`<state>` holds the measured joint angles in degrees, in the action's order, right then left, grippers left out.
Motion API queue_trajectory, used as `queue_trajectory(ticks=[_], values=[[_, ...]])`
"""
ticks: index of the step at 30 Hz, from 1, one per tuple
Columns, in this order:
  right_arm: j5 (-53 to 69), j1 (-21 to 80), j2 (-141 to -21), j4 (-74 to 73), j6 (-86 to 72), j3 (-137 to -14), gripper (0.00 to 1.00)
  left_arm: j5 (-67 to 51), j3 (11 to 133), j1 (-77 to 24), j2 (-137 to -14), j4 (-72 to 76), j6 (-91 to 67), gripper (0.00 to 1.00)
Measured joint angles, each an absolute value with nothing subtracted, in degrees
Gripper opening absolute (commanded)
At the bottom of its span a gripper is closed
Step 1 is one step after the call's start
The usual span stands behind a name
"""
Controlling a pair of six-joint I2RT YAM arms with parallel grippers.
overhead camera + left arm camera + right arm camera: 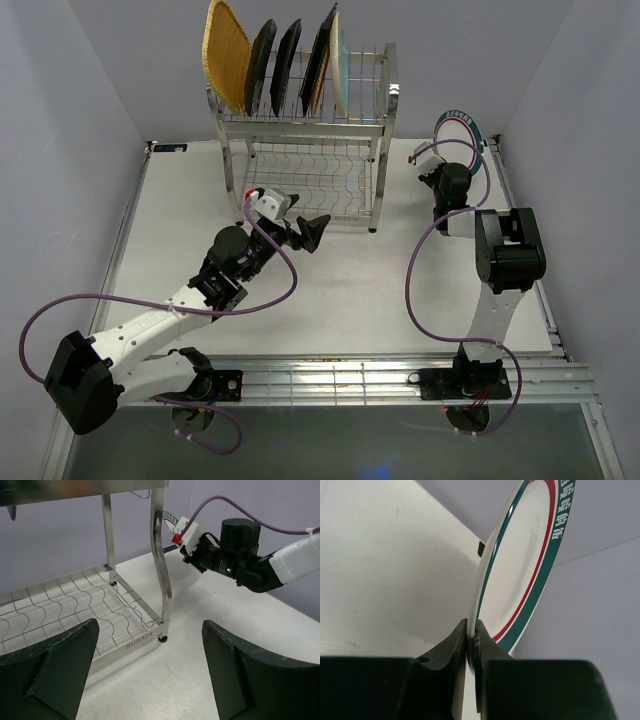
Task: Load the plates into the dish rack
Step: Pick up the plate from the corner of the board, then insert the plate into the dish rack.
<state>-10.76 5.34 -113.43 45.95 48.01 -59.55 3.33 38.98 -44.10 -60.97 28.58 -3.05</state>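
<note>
Far left, the left arm (150, 330) reaches diagonally across the table (350, 290). Its jaws stand wide apart and hold nothing, well above the surface just in front of the dish rack (310, 180), close to the front right post (161, 560).

On the rack's upper tier six plates stand on edge in a row, running from a woven plate (227, 55) at the left end to a cream-blue plate (341, 62). To the right of that one, a few slots show bare wire before the end posts. The part of the lower shelf in the left wrist view also shows only wire.

Right of the rack, well apart from it, the right arm (505, 250) has the teal-rimmed plate (520, 575). The right jaws are pinched shut on its lower rim, so the plate rises above and away from them, standing on edge near the table's back right corner.

The rack therefore lies to the plate's left, and the right arm is plainly the nearer one, already loaded. By my reading the move is a lift and a leftward carry, keeping the plate edge-on and roughly parallel to those racked. The free upper slots are the closest target. The tight spot is the rack's right end posts, which the plate must pass over. The left arm sits well up, in front of the rack and clear of both tiers.
</note>
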Motion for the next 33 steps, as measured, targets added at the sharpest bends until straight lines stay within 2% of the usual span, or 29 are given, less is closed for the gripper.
queue_trajectory(ticks=[33], values=[[-15.8, 6.3, -92.3, 20.5, 11.6, -79.7, 0.08, 2.3, 39.0, -44.1, -61.7, 28.5, -3.5, 0.94]])
